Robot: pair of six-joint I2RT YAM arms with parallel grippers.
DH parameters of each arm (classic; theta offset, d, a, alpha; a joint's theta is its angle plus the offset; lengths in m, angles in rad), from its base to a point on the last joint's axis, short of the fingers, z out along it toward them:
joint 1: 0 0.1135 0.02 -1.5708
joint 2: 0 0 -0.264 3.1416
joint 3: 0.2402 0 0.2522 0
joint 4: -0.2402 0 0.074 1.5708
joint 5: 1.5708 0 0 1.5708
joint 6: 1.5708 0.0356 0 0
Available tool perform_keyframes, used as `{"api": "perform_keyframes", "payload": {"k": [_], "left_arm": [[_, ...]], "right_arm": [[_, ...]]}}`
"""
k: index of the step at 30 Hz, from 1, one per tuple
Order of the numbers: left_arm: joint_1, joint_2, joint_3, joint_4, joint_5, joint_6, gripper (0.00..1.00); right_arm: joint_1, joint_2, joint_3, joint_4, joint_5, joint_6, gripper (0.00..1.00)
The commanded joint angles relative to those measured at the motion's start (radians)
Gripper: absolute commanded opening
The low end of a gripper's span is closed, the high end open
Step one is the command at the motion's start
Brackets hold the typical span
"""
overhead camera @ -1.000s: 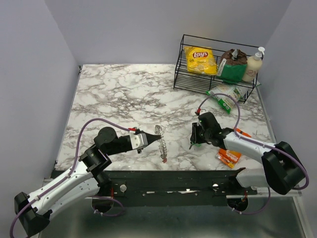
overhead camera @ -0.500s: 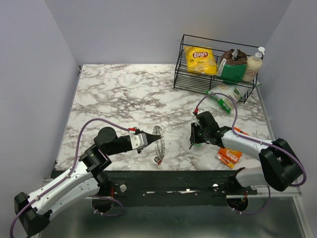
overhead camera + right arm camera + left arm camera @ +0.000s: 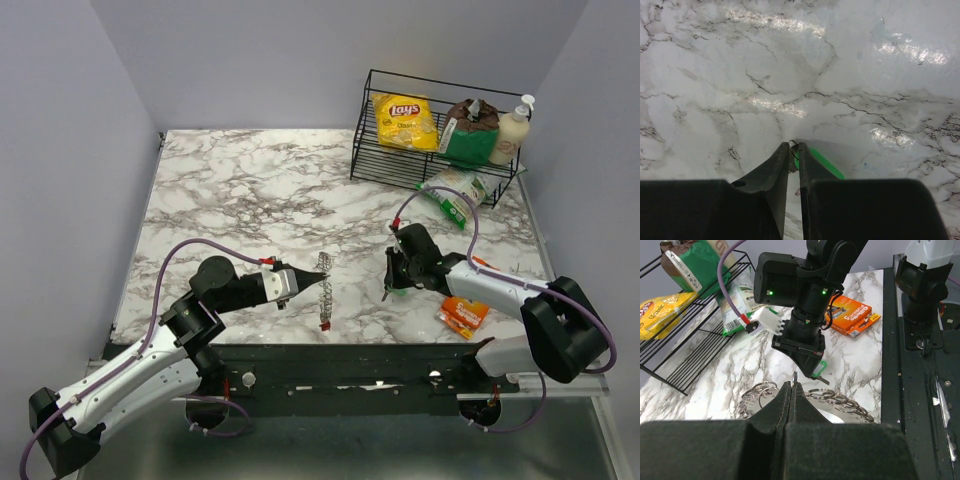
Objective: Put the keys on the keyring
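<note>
We see the left gripper point(image 3: 318, 277) at the near middle of the table point(image 3: 230, 200), its fingers pressed together with no gap. It holds the keyring point(image 3: 325, 292) by the upper rim, just as it did a second ago. The keyring stands on edge off the fingertips. Its lower end had swung a little to the left half a second ago and now sits slightly back to the right. In the left wrist view it shows as a row of silver loops right behind the closed tips.

To the right, well apart from the keyring, the right gripper point(image 3: 392, 287) points down at the marble in about the same spot as before. Its forearm and elbow have drawn in slightly toward the left. Its fingers have come closer together over the last second, and we now see only a thin slit between them. The green key point(image 3: 825, 161) lies on the table at those tips, its body running out beside the right finger, with a small dark loop at the slit. We cannot tell whether the fingers actually pinch it.

The orange packet point(image 3: 462, 316) lies near the front edge by the right arm and has not moved. The wire basket point(image 3: 390, 160) stands at the far right.
</note>
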Motion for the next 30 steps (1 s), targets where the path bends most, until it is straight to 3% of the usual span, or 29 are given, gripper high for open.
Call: {"api": "perform_keyframes", "payload": {"k": [1, 19, 25, 30], "left_arm": [[-0.004, -0.017, 0.011, 0.041, 0.003, 0.008, 0.0], [-0.004, -0.009, 0.009, 0.046, 0.008, 0.011, 0.0], [-0.004, -0.011, 0.009, 0.043, 0.006, 0.012, 0.0], [-0.004, -0.018, 0.009, 0.036, 0.002, 0.012, 0.0]], "right_arm": [[0.006, 0.009, 0.024, -0.03, 0.019, 0.008, 0.21], [0.006, 0.018, 0.03, -0.051, 0.031, 0.022, 0.22], [0.007, 0.032, 0.036, -0.05, 0.017, 0.013, 0.01], [0.01, 0.026, 0.032, -0.044, 0.01, 0.002, 0.01]]}}
